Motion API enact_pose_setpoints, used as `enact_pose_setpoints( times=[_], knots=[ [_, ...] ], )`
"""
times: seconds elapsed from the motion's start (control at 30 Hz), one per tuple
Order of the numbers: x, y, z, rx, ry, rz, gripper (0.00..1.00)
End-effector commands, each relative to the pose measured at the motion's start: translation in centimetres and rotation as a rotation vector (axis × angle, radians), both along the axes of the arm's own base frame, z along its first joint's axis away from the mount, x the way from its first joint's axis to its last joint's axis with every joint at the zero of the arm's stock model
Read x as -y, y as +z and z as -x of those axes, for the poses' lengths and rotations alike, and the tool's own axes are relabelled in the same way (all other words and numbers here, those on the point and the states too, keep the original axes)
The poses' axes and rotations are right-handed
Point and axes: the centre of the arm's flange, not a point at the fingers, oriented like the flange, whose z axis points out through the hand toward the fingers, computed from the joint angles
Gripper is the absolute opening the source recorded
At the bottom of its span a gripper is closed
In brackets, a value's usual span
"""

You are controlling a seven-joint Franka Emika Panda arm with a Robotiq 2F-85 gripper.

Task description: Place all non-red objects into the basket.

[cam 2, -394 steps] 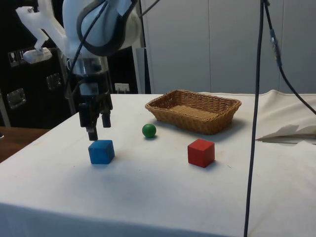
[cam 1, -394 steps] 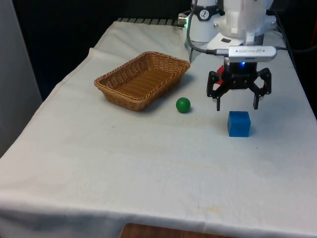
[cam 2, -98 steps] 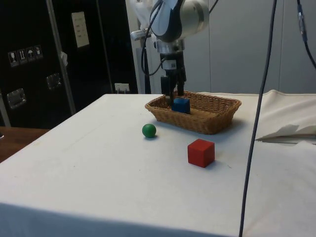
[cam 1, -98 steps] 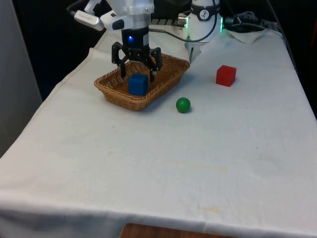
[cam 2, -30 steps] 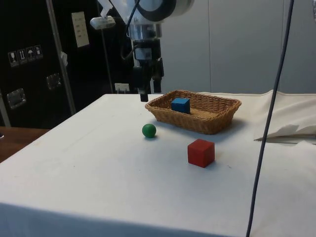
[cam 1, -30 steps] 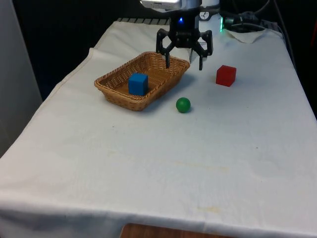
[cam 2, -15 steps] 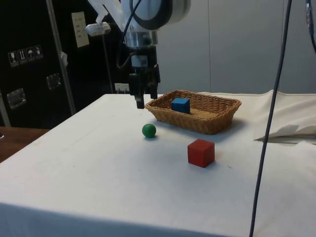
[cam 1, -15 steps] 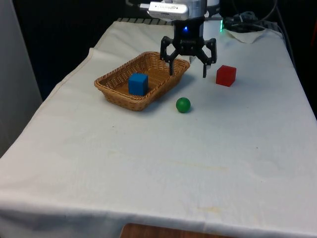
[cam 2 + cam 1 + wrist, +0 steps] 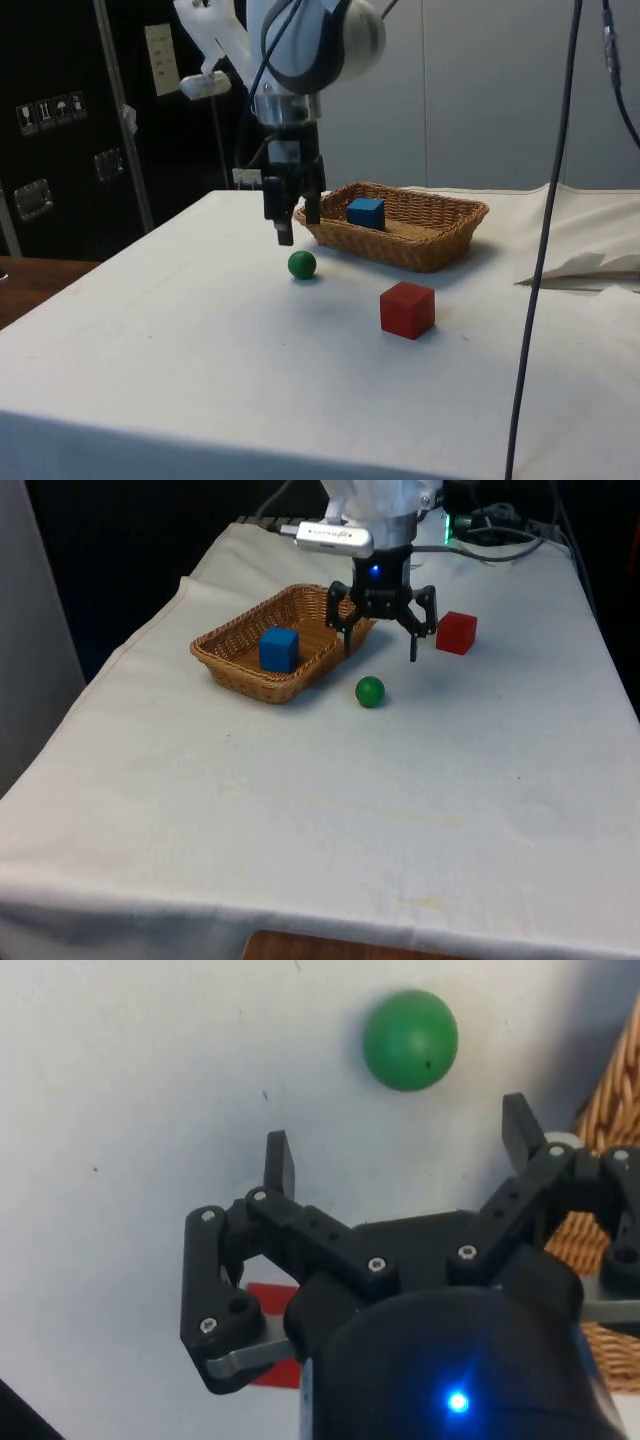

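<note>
A white cloth covers the tabletop (image 9: 300,810), with dark cabinets (image 9: 60,120) behind it. The claw (image 9: 381,643) hangs released and empty, just above the green ball (image 9: 370,691). The basket (image 9: 240,665), at the ball's ten o'clock, holds the blue cube (image 9: 279,649). The red cube (image 9: 456,632) sits at the ball's two o'clock.

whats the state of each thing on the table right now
gripper: open, empty, above the cloth just behind the green ball
green ball: loose on the cloth, outside the basket
blue cube: resting inside the basket
wicker basket: upright, holds the blue cube
red cube: on the cloth, untouched
</note>
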Motion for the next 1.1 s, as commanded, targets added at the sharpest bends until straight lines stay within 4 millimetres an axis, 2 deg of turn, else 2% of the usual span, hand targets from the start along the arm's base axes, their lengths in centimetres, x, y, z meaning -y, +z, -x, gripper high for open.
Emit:
enact_pose_setpoints(
  times=[0.0, 0.43, 1.07],
  knots=[
    [-0.3, -0.3, 0.0, 0.012, 0.001, -0.016, 1.00],
    [-0.4, -2.6, -0.4, 0.021, -0.009, -0.022, 1.00],
    [-0.3, -4.8, -0.7, 0.006, -0.009, 0.006, 1.00]
  ],
)
